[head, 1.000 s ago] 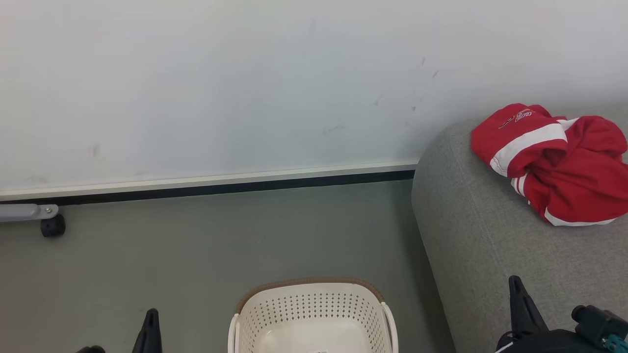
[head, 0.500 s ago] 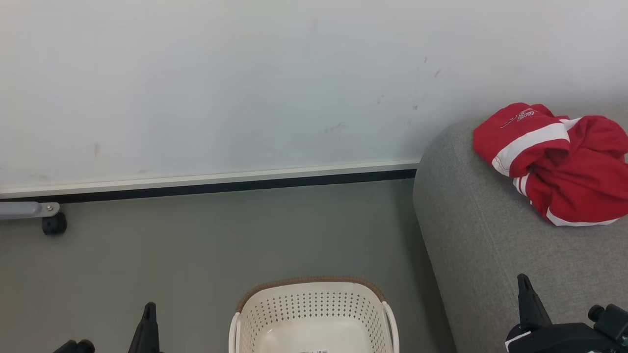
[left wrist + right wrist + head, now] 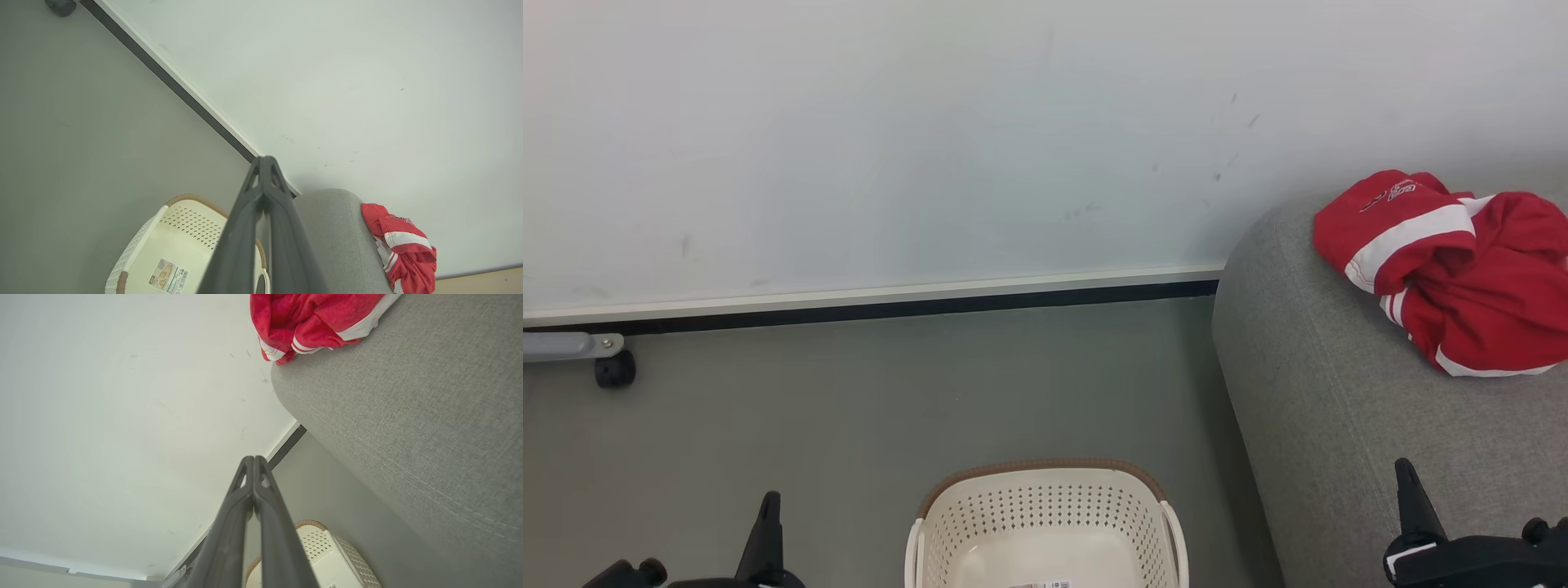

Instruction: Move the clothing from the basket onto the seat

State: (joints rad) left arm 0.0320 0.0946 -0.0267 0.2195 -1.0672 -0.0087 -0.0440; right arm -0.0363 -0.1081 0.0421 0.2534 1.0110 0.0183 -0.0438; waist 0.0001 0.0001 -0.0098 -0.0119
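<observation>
Clothing (image 3: 1454,269), a red bundle with white stripes, lies crumpled on the grey seat (image 3: 1339,425), beyond and right of the basket (image 3: 1045,510), which stands on the floor (image 3: 849,425) beside it. The left gripper (image 3: 769,510) hangs left of the basket and the right gripper (image 3: 1411,498) right of it, over the seat, each with its 2 fingers pressed together, holding nothing.

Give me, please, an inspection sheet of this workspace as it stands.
Surface: grey floor.
Job's things: red clothing bunched on the grey seat; basket on the floor beside it, no clothing in the visible part, label on its bottom.
Clutter: nothing seen.
Grippers: left gripper and right gripper shut, holding nothing.
Cables: nothing seen.
Surroundings: white wall, dark baseboard, black caster at the left.
</observation>
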